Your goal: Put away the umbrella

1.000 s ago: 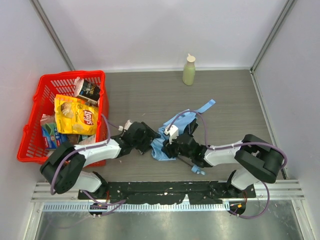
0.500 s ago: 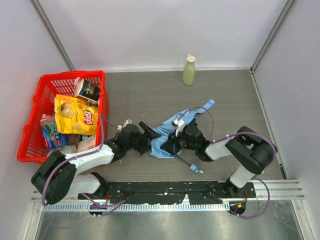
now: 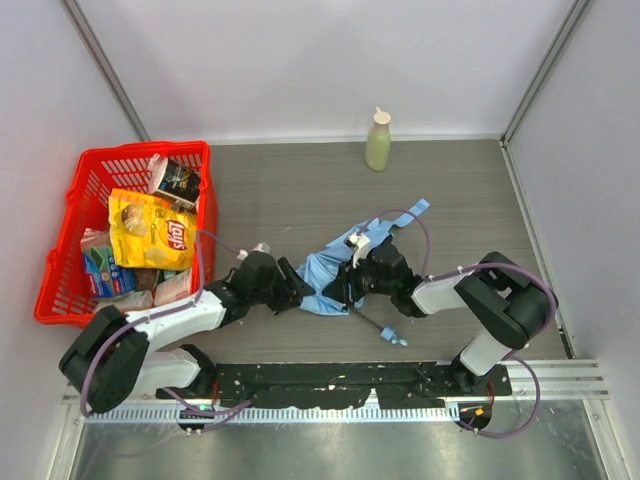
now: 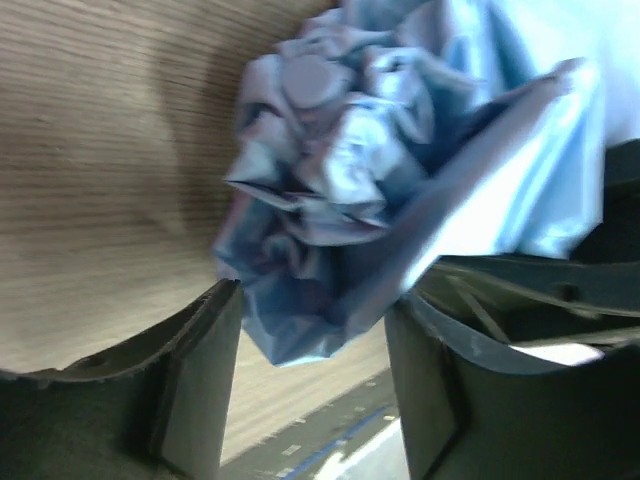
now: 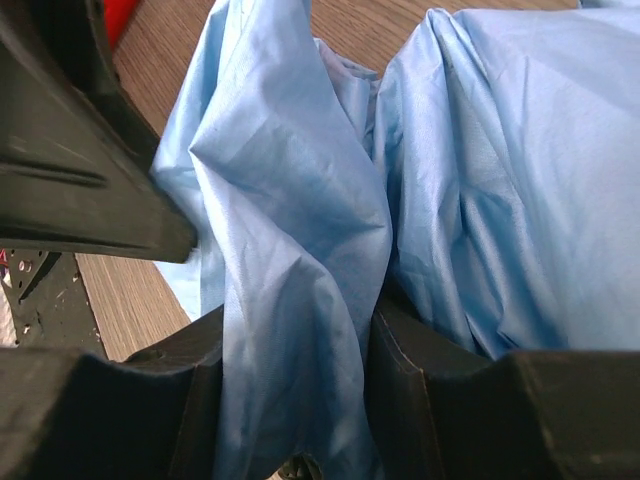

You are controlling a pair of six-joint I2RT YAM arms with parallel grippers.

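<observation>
The umbrella (image 3: 322,272) lies as a crumpled sky-blue bundle on the table's middle. Its blue strap (image 3: 413,212) trails to the back right. Its thin black shaft (image 3: 368,320) and small light-blue handle (image 3: 392,336) point to the front right. My left gripper (image 3: 297,292) is open at the bundle's left end, and in the left wrist view (image 4: 310,390) a bunch of fabric (image 4: 330,190) hangs just between its fingertips. My right gripper (image 3: 345,288) is shut on a fold of the fabric (image 5: 290,300), as the right wrist view (image 5: 295,400) shows.
A red basket (image 3: 120,150) with a yellow chip bag (image 3: 150,230) and other packets stands at the left. A pale green bottle (image 3: 378,140) stands at the back wall. A black mounting rail (image 3: 330,380) runs along the near edge.
The right arm has barely moved, and the handle has stayed in place. The left gripper has partly closed and now sits at the bundle's left end.
</observation>
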